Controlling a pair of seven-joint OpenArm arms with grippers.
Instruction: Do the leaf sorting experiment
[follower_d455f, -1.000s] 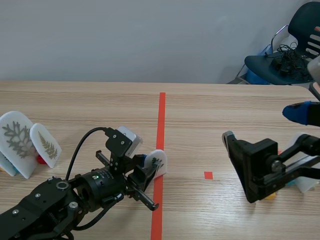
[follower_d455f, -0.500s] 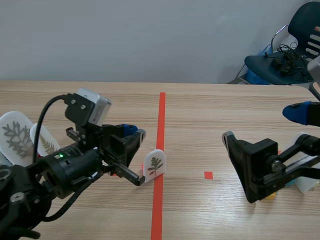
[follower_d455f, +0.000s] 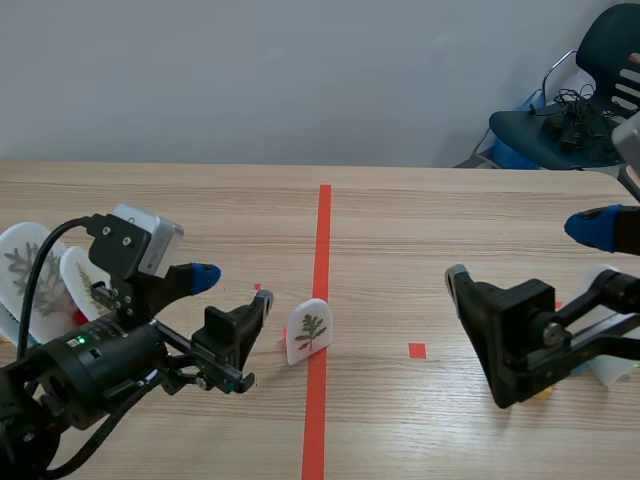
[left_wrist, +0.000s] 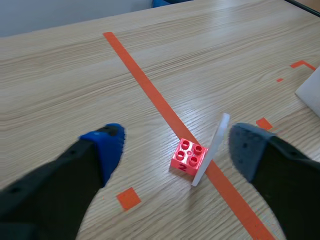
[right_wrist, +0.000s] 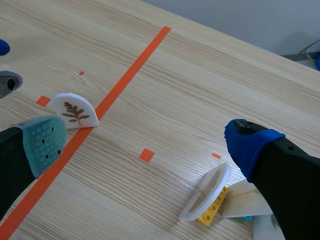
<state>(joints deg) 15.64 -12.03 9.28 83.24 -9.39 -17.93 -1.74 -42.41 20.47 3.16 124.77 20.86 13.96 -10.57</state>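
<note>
Standing off the outer side of my left arm are two white arched plastic plaques, a large one (follower_d455f: 20, 262) printed with a grey branching leaf and a smaller one (follower_d455f: 90, 290) with a fern frond overlapping it in the scene view.

My left arm comes in low, wrist camera on top, and my left gripper (follower_d455f: 232, 290) points toward the middle of the table. Its fingers are spread wide and grip nothing.

Just ahead of them stands the small white arched card with a green leaf sprig (left_wrist: 212, 149). It is nearer my grey-padded finger than the blue one and touches neither. It stands upright beside a red studded plastic brick (left_wrist: 188, 156), which sits on the blue-pad side of the card. The card's foot meets the long orange-red tape line (follower_d455f: 322, 225). Beyond the card, bare wood runs away on both sides of the tape.

A wide stretch of tabletop, marked only by small orange squares, lies between the card and my right gripper (follower_d455f: 522, 250). That one hangs raised, its fingers even farther apart and empty.

Under its blue-padded finger a white oval card (right_wrist: 207, 196) lies tilted on a yellow studded brick (right_wrist: 214, 214), with more white pieces (right_wrist: 246, 204) just beside it. The table's edge is close there, and a dark chair (follower_d455f: 570, 110) stands past it.
</note>
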